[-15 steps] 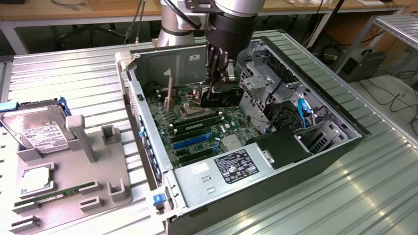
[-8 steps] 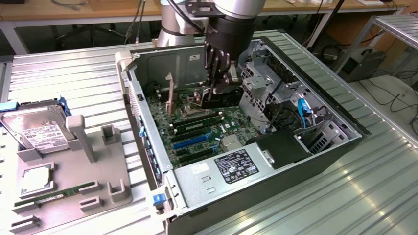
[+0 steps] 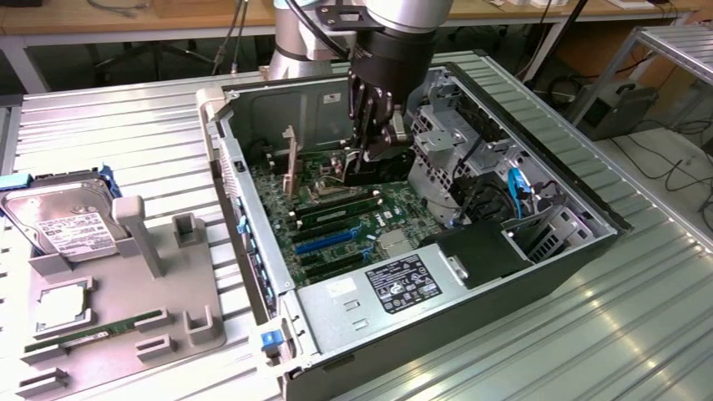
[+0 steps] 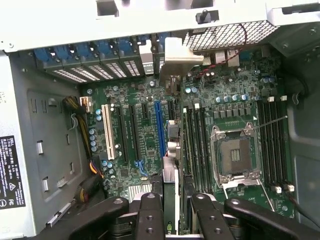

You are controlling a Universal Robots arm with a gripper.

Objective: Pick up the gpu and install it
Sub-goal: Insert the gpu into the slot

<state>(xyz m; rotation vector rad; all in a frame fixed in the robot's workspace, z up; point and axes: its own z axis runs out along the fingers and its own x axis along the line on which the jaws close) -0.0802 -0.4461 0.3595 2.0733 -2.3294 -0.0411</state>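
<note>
So, computer case (image 3: 468,313): lies open on its side with the claw (image 4: 175,200) reaching down into it; it holds a green motherboard (image 4: 145,97), a silver power supply (image 3: 385,288) with a black label, and a metal drive cage (image 3: 446,134) just beside the claw.
Tray (image 3: 167,284): grey, outside the case and well apart from the claw; in its holders sit a hard drive (image 3: 62,221) with a white label, a square silver chip (image 3: 62,305) and a long green memory stick (image 3: 95,334).
Gpu (image 4: 171,142) axis: the card stands on edge over the motherboard, seen edge-on from the wrist; its long axis runs straight away from the claw toward the case's rear slot openings (image 4: 100,70).
Gpu ends: the pale metal bracket (image 4: 175,57) is the far end, up against those rear openings; the near end sits in the claw.
Gpu and claw: the card is between the two fingers, which are closed on its flat faces.
Gpu neighbours: a blue slot (image 4: 159,125) runs just beside it on one side, the black memory slots (image 4: 197,145) on the other, and the bare processor socket (image 4: 235,155) beyond those.
Seating: whether the card's lower edge is in a slot cannot be told.
</note>
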